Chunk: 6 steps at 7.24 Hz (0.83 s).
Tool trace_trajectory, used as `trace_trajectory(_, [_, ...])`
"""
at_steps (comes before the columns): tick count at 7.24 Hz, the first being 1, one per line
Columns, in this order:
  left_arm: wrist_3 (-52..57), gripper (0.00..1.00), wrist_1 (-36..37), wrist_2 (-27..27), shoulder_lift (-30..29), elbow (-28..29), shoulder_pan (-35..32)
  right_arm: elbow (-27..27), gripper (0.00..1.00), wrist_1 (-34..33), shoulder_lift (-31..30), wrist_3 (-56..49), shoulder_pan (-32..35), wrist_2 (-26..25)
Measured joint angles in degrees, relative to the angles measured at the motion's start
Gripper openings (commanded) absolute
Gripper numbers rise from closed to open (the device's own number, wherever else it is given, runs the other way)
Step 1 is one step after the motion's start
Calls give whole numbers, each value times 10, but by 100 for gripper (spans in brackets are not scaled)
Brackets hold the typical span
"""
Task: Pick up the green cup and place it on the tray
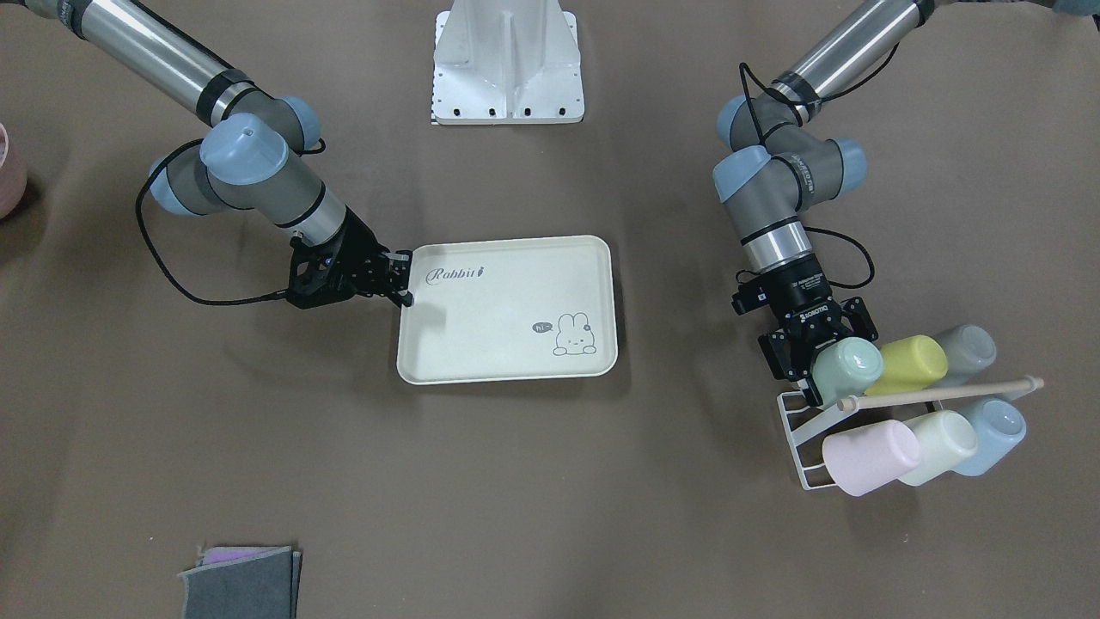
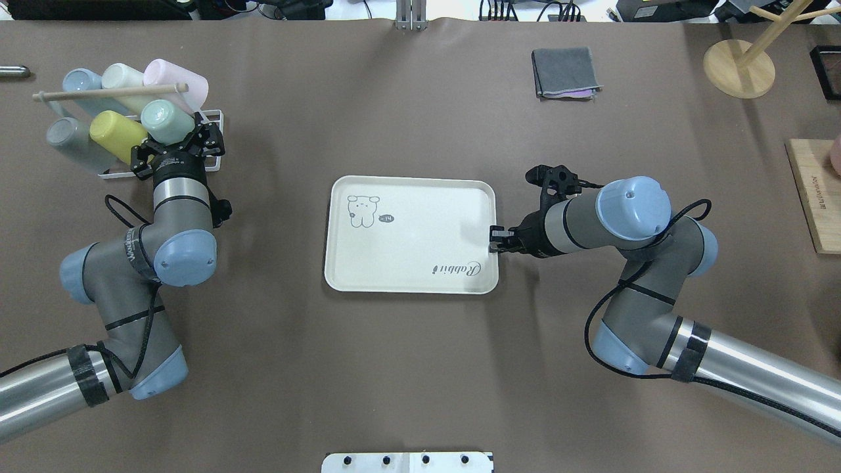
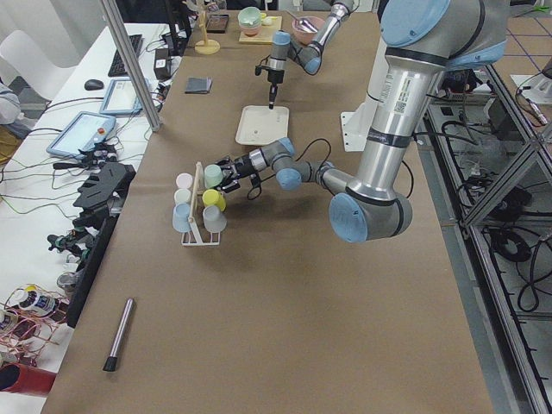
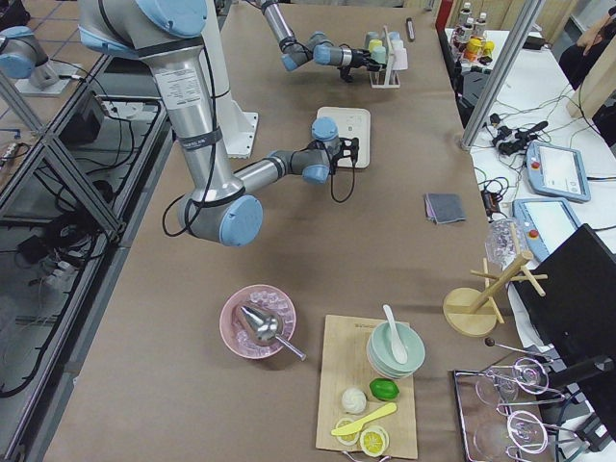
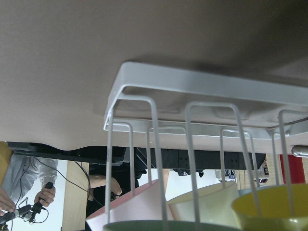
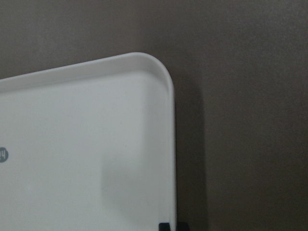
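Note:
The green cup [image 1: 846,368] sits tilted at the end of a white wire rack [image 1: 803,447], beside a yellow-green cup [image 1: 911,361]. My left gripper [image 1: 835,371] has a finger on each side of the green cup [image 2: 164,118] and looks shut on it. The cup's rim shows at the bottom of the left wrist view [image 5: 159,225]. The cream Rabbit tray [image 1: 507,327] lies flat mid-table. My right gripper [image 2: 493,241] is shut on the rim of the tray's short edge. Its tips show at the tray's edge in the right wrist view [image 6: 172,226].
The rack also holds grey, pink, cream and blue cups under a wooden dowel [image 1: 945,393]. A folded grey cloth [image 2: 565,72], a wooden stand [image 2: 739,66] and a wooden board [image 2: 815,203] lie at the far right. The robot's white base plate [image 1: 507,69] is behind the tray.

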Motion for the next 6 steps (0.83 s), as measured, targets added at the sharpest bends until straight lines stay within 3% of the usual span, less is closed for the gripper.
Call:
trace_trajectory(3, [6,87,0,0,14,-21,0,6,100,-7,-2,0,22,-2])
trace_trajectory(4, [9,91,-1,0,16,-22,0,13,100,-19,-2,1,36,7])
trace_trajectory(6, [5,97,-1,1,12,-14,2,47,100,-76,-3,-6,72,35])
